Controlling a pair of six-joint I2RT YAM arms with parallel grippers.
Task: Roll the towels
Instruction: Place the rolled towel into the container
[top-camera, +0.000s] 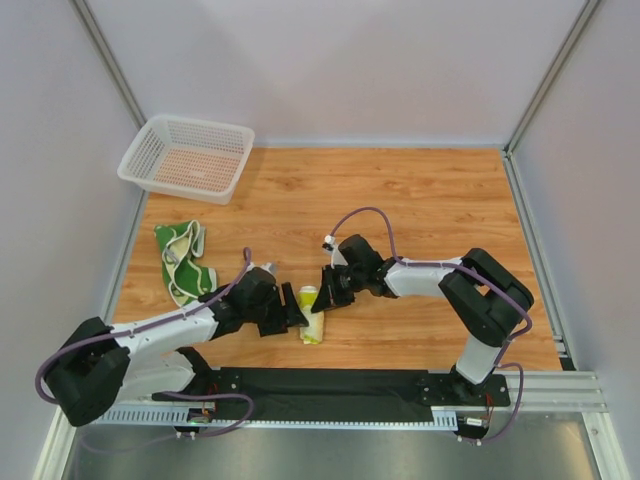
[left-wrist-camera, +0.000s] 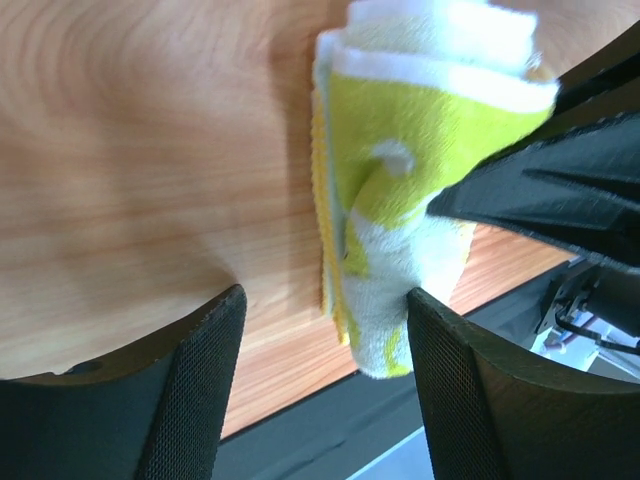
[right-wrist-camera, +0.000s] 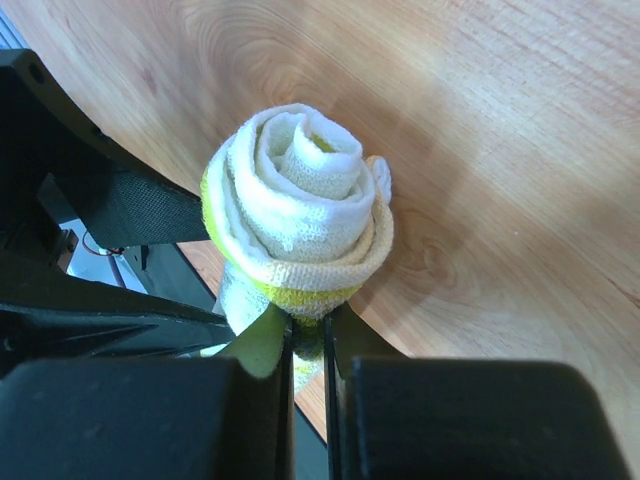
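The left arm (top-camera: 170, 325) lies low along the near edge of the table (top-camera: 430, 200), reaching from its base toward the middle. The left jaws stand released, well apart. Seen from the left wrist, their two fingers (left-wrist-camera: 200, 400) flank the lower end of the yellow-green towel (left-wrist-camera: 400, 180) – one finger touches the cloth, the other stands clear of it over bare wood.

The right arm (top-camera: 420, 278) rises from its base, bends at a raised elbow and stretches back across toward the left arm, so that the two sets of jaws meet nearly tip to tip. The right jaws are clenched on the outer layer of the yellow-green towel (right-wrist-camera: 300, 200). In the right wrist view the towel sits just beyond the fingertips as a tight spiral, seen end-on – white inside, yellow-green at the rim.

From above, the yellow-green towel (top-camera: 312, 318) lies on the table between both sets of jaws. A patterned towel (top-camera: 178, 262), green and cream, lies crumpled well behind the left jaws, and a white basket (top-camera: 140, 175) sits further off in the far corner.
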